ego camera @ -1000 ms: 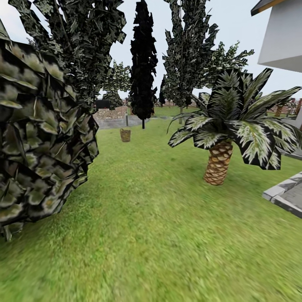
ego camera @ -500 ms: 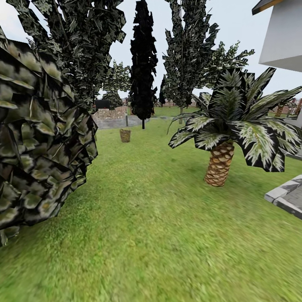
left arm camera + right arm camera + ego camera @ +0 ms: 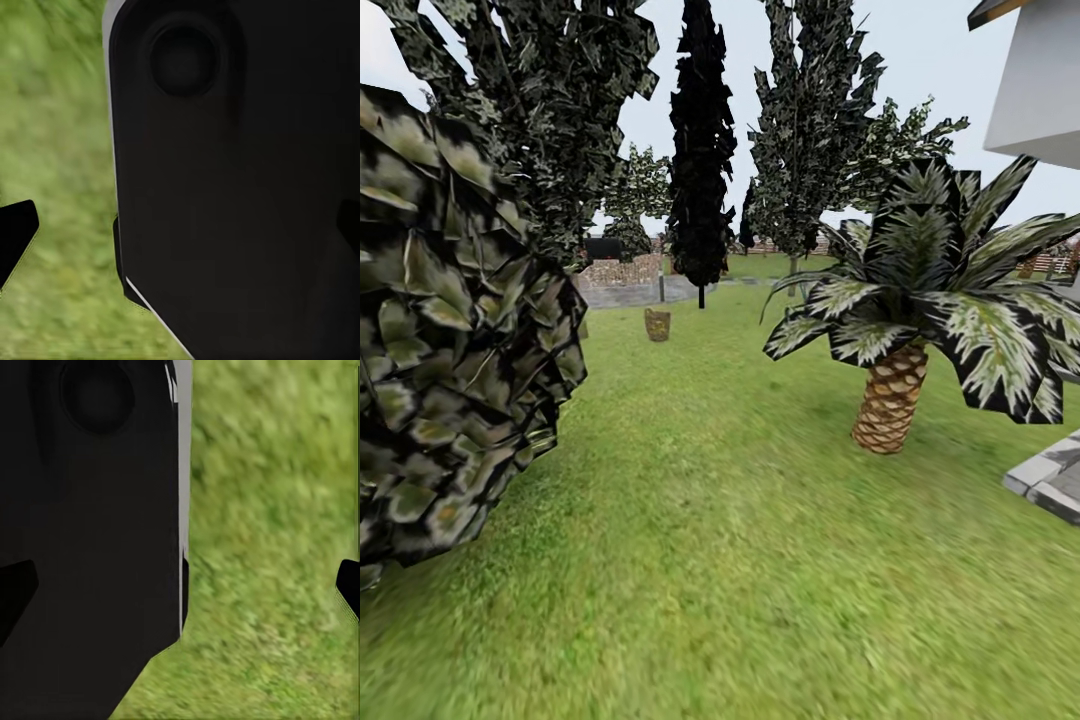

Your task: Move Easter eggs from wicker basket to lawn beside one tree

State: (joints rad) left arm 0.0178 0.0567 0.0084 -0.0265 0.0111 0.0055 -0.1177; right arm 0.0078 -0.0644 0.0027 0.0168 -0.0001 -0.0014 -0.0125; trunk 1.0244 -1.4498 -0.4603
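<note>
Far ahead on the lawn (image 3: 720, 540), the small brown wicker basket (image 3: 657, 324) stands upright, left of centre in the head view. It is too far off to make out any Easter eggs in it. Behind it, a tree (image 3: 792, 272) with a pale trunk and mottled dark green foliage stands at the back of the garden. In the wrist views, my left gripper (image 3: 180, 232) and right gripper (image 3: 182, 589) hang over grass beside the robot's dark body. Each has its fingertips wide apart with nothing held.
Dense mottled foliage (image 3: 450, 330) crowds the near left. A short palm (image 3: 890, 395) stands at the right, with grey paving (image 3: 1050, 480) and a white house (image 3: 1040, 90) beyond it. A near-black tree (image 3: 701, 150) and a paved patio (image 3: 625, 292) lie past the basket.
The whole head view has shifted: the camera has advanced a little, so the palm and paving slid right and the near foliage slid left. The basket has not moved.
</note>
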